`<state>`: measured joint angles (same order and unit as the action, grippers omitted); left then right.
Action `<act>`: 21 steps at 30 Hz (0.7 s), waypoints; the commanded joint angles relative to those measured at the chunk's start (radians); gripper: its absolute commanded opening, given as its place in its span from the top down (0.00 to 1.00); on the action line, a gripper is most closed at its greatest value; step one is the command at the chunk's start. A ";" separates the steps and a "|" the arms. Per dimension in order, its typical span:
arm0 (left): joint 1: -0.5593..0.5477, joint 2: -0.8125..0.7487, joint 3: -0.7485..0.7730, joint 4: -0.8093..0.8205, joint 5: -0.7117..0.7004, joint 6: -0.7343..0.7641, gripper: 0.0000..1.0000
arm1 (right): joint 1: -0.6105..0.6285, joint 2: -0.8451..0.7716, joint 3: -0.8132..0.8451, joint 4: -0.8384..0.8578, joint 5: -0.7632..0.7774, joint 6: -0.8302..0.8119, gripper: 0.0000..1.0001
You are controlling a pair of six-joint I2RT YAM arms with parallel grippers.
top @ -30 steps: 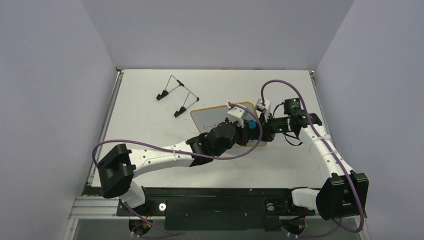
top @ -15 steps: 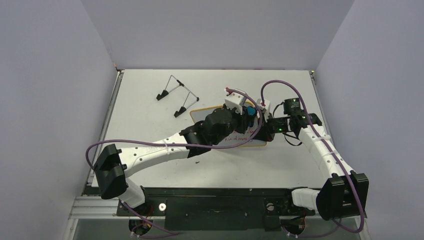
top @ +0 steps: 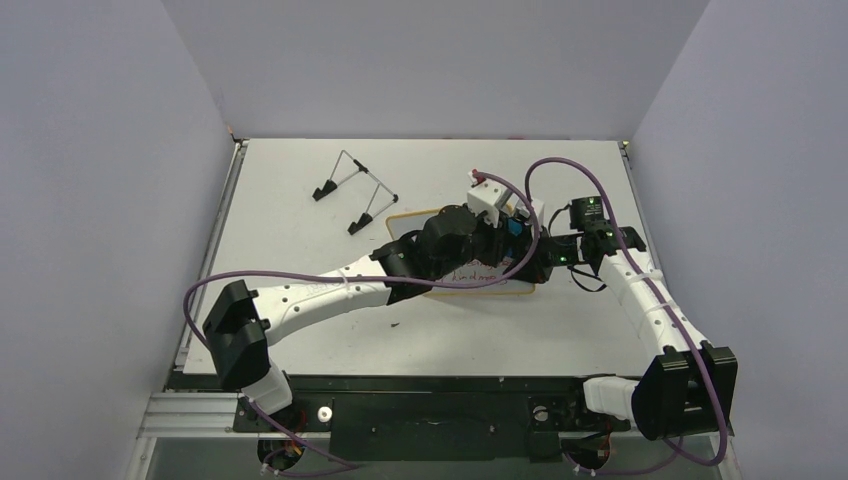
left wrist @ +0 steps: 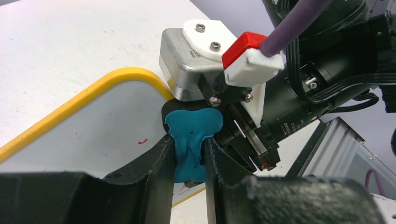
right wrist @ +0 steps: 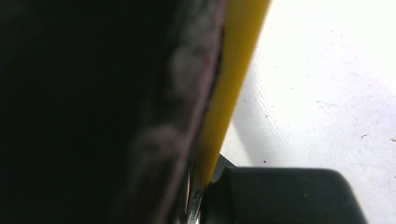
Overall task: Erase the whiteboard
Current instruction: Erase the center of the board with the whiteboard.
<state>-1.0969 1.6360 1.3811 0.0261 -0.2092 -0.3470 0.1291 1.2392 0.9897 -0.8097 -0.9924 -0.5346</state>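
Observation:
The whiteboard [top: 455, 282] is held up at the table's middle right, and my left arm covers most of it. Red handwriting [top: 476, 272] shows along its near edge. My left gripper [top: 511, 230] is shut on a blue eraser [left wrist: 191, 133], which is pressed onto the board's far right corner. The white surface [left wrist: 107, 121] beside the eraser carries one small red mark [left wrist: 142, 140]. My right gripper [top: 541, 262] is shut on the board's right edge. In the right wrist view the yellow rim [right wrist: 233, 79] runs down into the right gripper [right wrist: 201, 196].
A thin wire stand with black feet [top: 352, 190] stands at the back left. My right wrist's camera block [left wrist: 187, 65] sits right behind the eraser, close to my left fingers. Bare table [right wrist: 327, 93] lies to the right of the board.
My left arm has carried the eraser from the board's near right part to its far right corner, uncovering red writing along the near edge. The right arm has stayed put.

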 commanded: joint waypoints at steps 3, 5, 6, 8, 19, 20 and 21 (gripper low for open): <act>0.010 0.034 0.003 -0.001 0.150 -0.044 1.00 | 0.033 -0.036 0.009 0.019 -0.084 -0.080 1.00; 0.011 0.025 -0.013 -0.010 0.154 -0.053 1.00 | 0.034 -0.036 0.008 0.018 -0.084 -0.080 1.00; 0.015 0.022 -0.030 -0.014 0.154 -0.060 1.00 | 0.034 -0.036 0.009 0.018 -0.083 -0.080 1.00; 0.021 0.012 -0.054 -0.023 0.156 -0.069 1.00 | 0.033 -0.037 0.008 0.018 -0.084 -0.080 1.00; 0.062 -0.059 -0.108 -0.157 -0.101 -0.033 1.00 | 0.034 -0.038 0.007 0.018 -0.086 -0.080 1.00; 0.063 -0.067 -0.105 -0.158 -0.126 -0.029 1.00 | 0.033 -0.037 0.006 0.018 -0.086 -0.080 1.00; 0.063 -0.069 -0.101 -0.153 -0.171 -0.025 1.00 | 0.034 -0.035 0.007 0.018 -0.086 -0.080 1.00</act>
<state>-1.0599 1.5940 1.2812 -0.0494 -0.1566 -0.4057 0.1326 1.2392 0.9852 -0.8013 -1.0008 -0.5537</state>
